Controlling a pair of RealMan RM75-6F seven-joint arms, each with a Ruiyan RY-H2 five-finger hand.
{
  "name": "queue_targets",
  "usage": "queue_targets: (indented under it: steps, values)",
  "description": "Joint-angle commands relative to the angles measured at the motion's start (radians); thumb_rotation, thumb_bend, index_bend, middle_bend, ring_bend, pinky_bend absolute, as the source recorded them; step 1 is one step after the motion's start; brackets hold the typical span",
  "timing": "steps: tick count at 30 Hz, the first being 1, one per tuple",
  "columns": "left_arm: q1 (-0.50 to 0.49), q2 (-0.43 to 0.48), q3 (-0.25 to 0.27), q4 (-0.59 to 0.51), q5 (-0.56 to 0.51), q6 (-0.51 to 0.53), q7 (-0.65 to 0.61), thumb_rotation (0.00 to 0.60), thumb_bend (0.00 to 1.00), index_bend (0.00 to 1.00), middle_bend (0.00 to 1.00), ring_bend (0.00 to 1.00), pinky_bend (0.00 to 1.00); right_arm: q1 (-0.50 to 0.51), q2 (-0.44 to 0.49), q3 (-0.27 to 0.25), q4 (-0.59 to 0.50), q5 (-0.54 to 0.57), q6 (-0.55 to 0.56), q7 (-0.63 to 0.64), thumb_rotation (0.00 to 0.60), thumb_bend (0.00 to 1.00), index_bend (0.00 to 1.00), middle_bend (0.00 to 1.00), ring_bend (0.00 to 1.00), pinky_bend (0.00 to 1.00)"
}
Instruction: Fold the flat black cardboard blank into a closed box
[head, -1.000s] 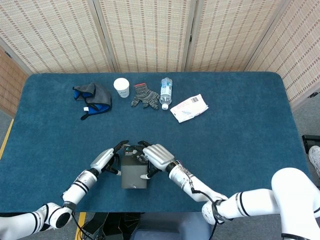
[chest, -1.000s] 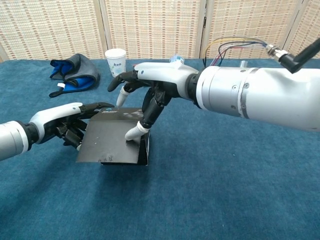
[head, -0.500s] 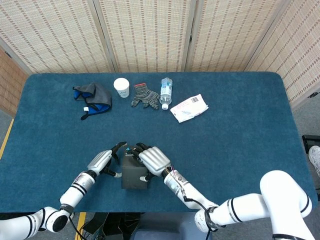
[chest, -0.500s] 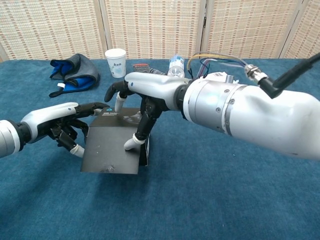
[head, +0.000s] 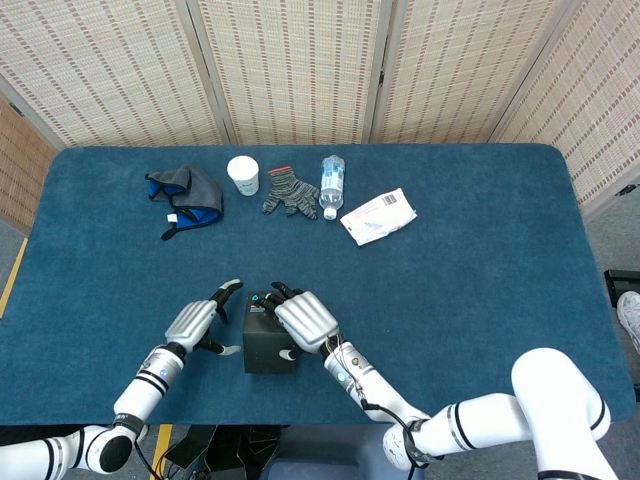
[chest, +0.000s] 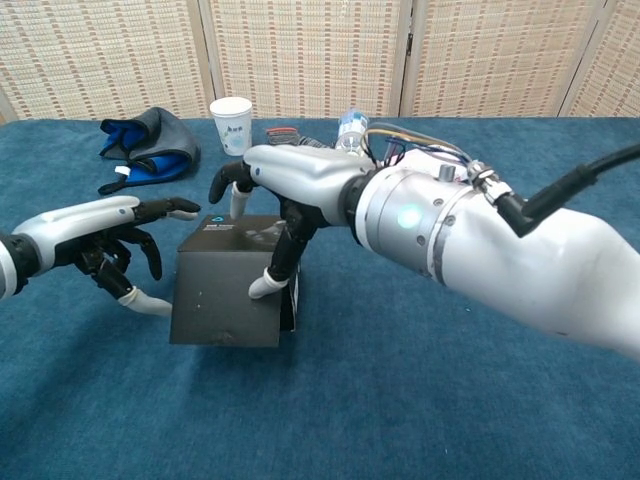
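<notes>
Blue cloth covers the table (head: 480, 300), and the box (head: 266, 345) sits near its front edge. Right hand (head: 303, 320) rests on top, fingers spread, pressing the lid. Left hand (chest: 105, 235) hangs just beside its left wall, fingers apart, touching nothing.

**Woven screens behind a blue table**

I see a folding screen (head: 300, 65) of woven, cane-like panels in pale wooden frames closing off the far side. In front of it stands the table (head: 480, 260), covered in deep blue carpet-like cloth with rounded far corners. Grey floor (head: 615, 235) shows at the right, with a yellow strip (head: 12, 280) at the left edge. The light is even.
</notes>
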Motion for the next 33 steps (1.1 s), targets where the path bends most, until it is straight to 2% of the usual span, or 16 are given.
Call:
queue_targets:
  steps: [1, 12, 25, 33]
  values:
    - [0.005, 0.015, -0.003, -0.026, -0.028, 0.014, 0.041, 0.600, 0.11, 0.00, 0.00, 0.42, 0.75, -0.005, -0.013, 0.001, 0.012, -0.008, 0.000, -0.014, 0.600, 0.00, 0.19, 0.26, 0.13, 0.30]
    - [0.016, 0.026, 0.010, -0.059, -0.060, 0.083, 0.205, 0.600, 0.11, 0.00, 0.00, 0.38, 0.72, -0.027, -0.059, -0.013, 0.051, -0.066, 0.017, -0.084, 0.600, 0.00, 0.21, 0.27, 0.13, 0.30]
    - [0.013, 0.044, -0.009, -0.048, -0.107, 0.025, 0.181, 0.600, 0.11, 0.00, 0.00, 0.35, 0.69, -0.072, -0.150, -0.051, 0.179, -0.205, 0.067, -0.143, 0.600, 0.03, 0.28, 0.29, 0.13, 0.30]
    - [0.008, 0.057, -0.014, -0.040, -0.110, -0.010, 0.156, 0.600, 0.11, 0.00, 0.00, 0.33, 0.68, -0.109, -0.206, -0.070, 0.295, -0.321, 0.086, -0.120, 0.600, 0.15, 0.33, 0.33, 0.16, 0.30]
